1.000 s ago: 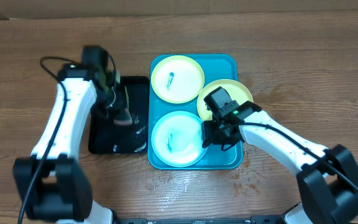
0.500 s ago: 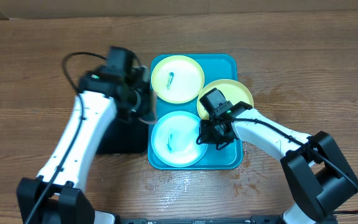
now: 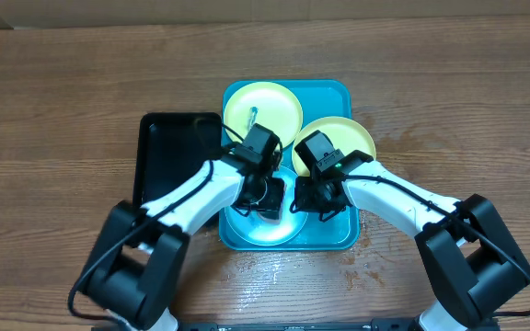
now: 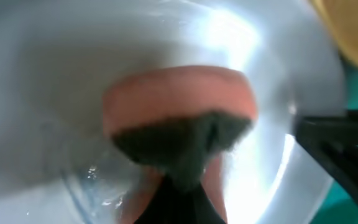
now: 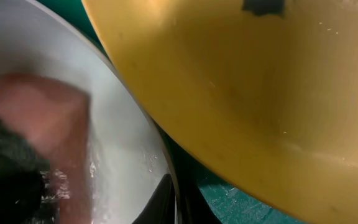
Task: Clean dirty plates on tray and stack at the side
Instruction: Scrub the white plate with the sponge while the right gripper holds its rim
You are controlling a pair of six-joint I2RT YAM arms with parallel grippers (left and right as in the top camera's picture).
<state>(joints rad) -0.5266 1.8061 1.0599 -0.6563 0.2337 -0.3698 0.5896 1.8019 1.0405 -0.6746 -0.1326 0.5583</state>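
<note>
Now left hand grips sponge (on flat cyan plate); right hand pinches its rim.

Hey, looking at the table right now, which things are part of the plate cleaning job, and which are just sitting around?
Job in hand:
tray
front plate, rim pinched by right end effector
back plate
right plate
sponge in left end effector
tabletop, for stacking
black tub, beside the tray, for the sponge

Lying about:
nothing
</note>
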